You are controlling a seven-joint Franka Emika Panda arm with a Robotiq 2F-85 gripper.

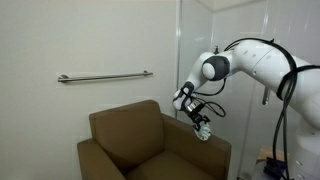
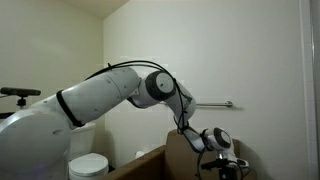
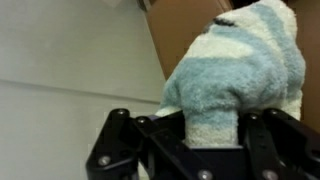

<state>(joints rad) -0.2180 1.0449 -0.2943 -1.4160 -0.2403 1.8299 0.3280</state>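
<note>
A fluffy cloth (image 3: 240, 75) striped in pale blue and white fills the wrist view, pinched between the black fingers (image 3: 172, 128) of my gripper (image 3: 212, 128). In an exterior view the gripper (image 1: 201, 126) hangs shut on the same cloth (image 1: 204, 132) just above the right armrest of a brown armchair (image 1: 130, 130). From another exterior view the gripper (image 2: 222, 160) sits low at the right, beside the chair's back (image 2: 178, 150); the cloth is hard to make out there.
A metal grab bar (image 1: 104, 77) is fixed to the white wall behind the armchair. A white toilet (image 2: 88, 165) stands near the wall. The white arm (image 1: 260, 60) reaches in from the right. A wall corner (image 1: 181, 40) lies close behind the gripper.
</note>
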